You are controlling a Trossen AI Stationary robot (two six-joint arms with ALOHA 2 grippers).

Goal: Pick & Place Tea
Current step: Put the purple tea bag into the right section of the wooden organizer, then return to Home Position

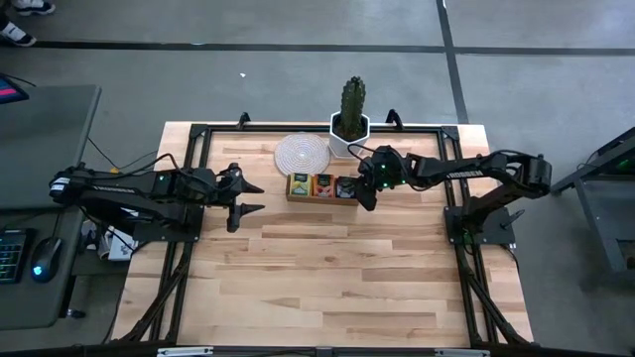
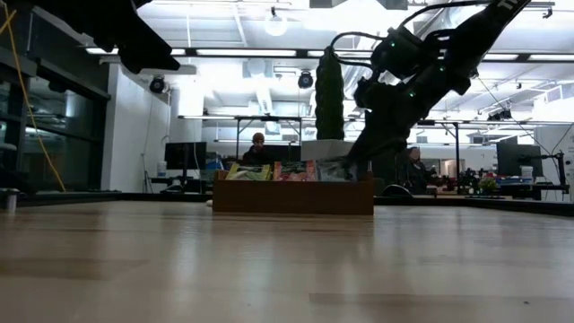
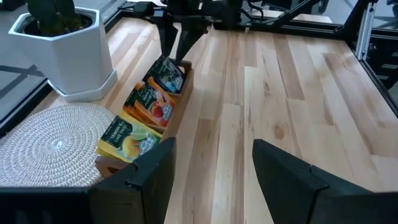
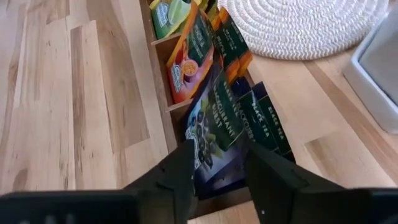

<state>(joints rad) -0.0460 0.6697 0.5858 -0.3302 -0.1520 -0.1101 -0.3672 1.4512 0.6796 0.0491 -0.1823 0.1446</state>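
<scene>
A brown wooden tray [image 1: 320,197] with three compartments stands at the table's far middle. Yellow tea packets [image 3: 127,138] fill one end, orange-red ones [image 3: 152,102] the middle, and dark blue ones [image 4: 261,121] the end nearest my right arm. My right gripper [image 4: 217,155] is open, slanting down over that end compartment. Its fingers stand on either side of a dark blue packet [image 4: 214,127], which leans in the compartment on its lower edge. My left gripper [image 1: 253,196] waits open above the table, left of the tray. My right gripper has a finger [image 4: 177,171] on each side of the front dark blue packet's lower part [image 4: 211,158], coming from above at a slant from the table's right. Whether the fingers touch the packet I cannot tell. The packet stands tilted in the tray's compartment.
A white woven coaster [image 1: 301,154] lies just behind the tray. A cactus in a white pot [image 1: 349,124] stands to the coaster's right, close behind my right gripper. A black frame [image 1: 198,134] runs around the table's edges. Bare wood lies in front of the tray.
</scene>
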